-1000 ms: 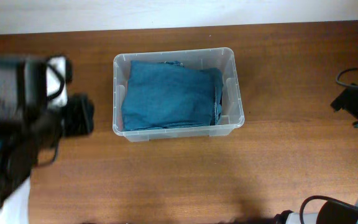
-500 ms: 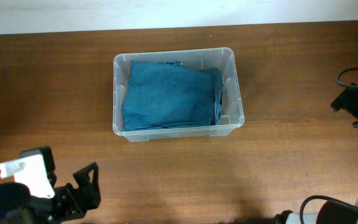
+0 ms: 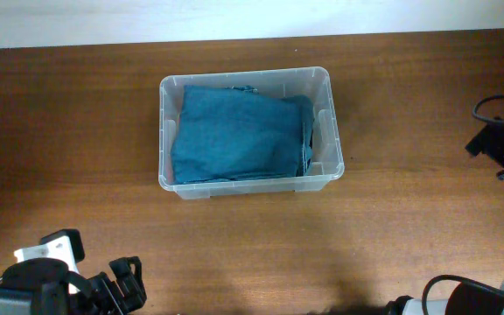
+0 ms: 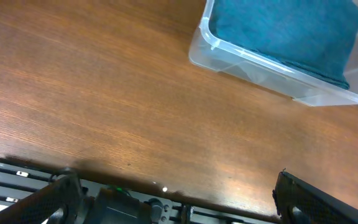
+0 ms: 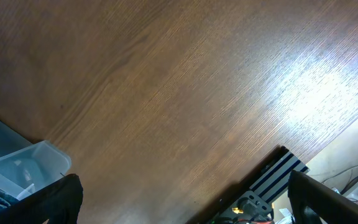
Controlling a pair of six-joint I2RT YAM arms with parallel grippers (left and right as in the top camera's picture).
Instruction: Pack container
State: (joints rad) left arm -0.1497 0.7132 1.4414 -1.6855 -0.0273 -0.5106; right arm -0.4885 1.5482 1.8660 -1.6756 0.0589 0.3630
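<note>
Overhead, the container (image 3: 325, 131) sits well apart from the left pincer (image 3: 128, 282).

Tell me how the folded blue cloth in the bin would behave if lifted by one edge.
Probably floppy: the blue cloth lies in soft layered folds, so lifting one edge would likely unfold it. Being thin fabric, it is probably light. It nearly fills the container, so it may drag against the walls coming out.
</note>
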